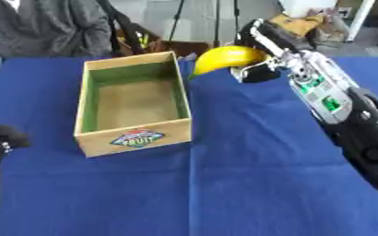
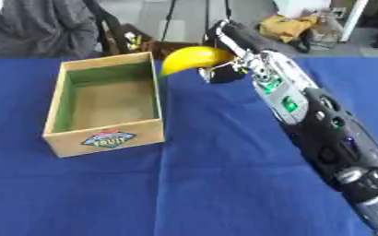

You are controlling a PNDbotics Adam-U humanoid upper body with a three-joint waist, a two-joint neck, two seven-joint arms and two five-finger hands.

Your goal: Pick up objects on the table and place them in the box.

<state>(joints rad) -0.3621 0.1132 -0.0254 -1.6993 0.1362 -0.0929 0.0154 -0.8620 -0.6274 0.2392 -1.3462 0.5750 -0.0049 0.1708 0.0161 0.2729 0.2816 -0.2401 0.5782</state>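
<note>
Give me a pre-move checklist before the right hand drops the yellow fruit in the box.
1. Right hand curled on the yellow fruit: ok.
2. Fruit clear of the blue cloth: ok.
3. Fruit over the wooden box opening: not ok, it is beside the far right corner.
4. Box interior free: ok.
5. Left hand out of the path, low at the left edge: ok.

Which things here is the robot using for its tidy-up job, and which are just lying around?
For the job:
- yellow fruit, held by the right hand
- wooden box, nothing inside
- left hand, resting at the lower left

Just lying around:
- blue tablecloth
- yellow bag on the floor behind
</note>
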